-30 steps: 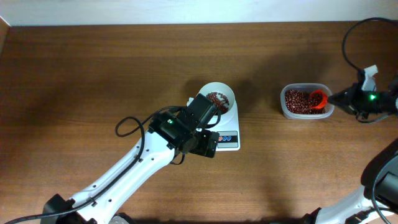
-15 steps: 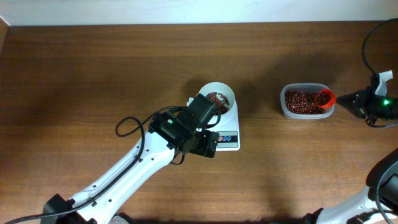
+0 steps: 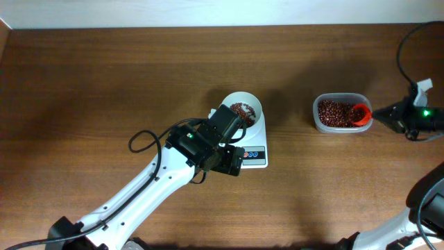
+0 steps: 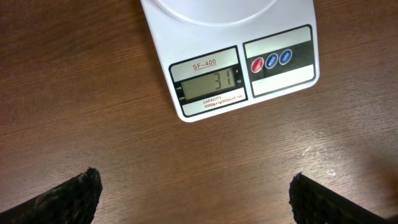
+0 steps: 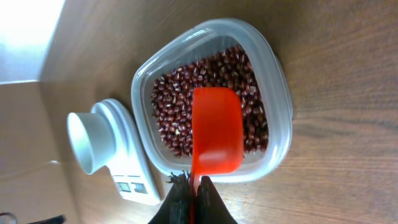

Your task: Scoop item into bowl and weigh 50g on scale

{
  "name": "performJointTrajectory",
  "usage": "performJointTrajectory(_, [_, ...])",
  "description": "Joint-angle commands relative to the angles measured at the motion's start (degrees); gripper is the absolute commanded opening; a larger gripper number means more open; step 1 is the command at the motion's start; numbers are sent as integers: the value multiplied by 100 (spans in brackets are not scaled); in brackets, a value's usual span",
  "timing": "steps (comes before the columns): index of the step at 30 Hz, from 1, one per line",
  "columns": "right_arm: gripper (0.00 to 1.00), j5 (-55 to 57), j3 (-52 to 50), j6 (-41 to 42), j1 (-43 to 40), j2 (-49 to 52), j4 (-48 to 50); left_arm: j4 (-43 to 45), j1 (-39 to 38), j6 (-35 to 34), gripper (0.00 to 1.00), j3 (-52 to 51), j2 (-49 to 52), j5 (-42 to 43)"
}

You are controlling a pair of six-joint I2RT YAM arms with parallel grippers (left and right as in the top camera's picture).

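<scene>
scale point(image 4: 230, 62) mid-table, display reads 31; white bowl point(image 3: 248, 103) sits on its platform with some beans point(image 3: 241, 110) inside. the left arm's wrist hangs over the scale and hides part of bowl and platform from overhead. left gripper point(image 4: 199, 202) spread wide, nothing between the fingers, wood table point(image 4: 93, 124) below. well to the right, a clear tub point(image 5: 273, 68) holds many more beans. right gripper point(image 5: 191, 186) clenched on the handle of a red scoop point(image 5: 216, 130), its cup over the beans in the tub
</scene>
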Motion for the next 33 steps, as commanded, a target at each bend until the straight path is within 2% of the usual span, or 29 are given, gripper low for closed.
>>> performJointTrajectory(1, [4,667,382,151,286,22,-22,7,-15,-55,99,-42,-42,-63])
performJointTrajectory(14, [4,693,415,487,358,17,59,7,-15,-55,99,-42,-42,-63])
performJointTrajectory(18, [4,313,420,446,238,17,149,7,-15,-55,99,-42,-42,-61])
performJointTrajectory(22, [4,-892,420,-13,-127,17,68,7,-15,-55,99,-42,-42,-63])
performJointTrajectory(27, [4,-1067,420,-590,-369,17,-479,7,-15,-55,99,-42,-42,-63])
performJointTrajectory(33, [4,-1491,420,-592,-367,17,-730,7,-15,-55,99,-42,-42,-63])
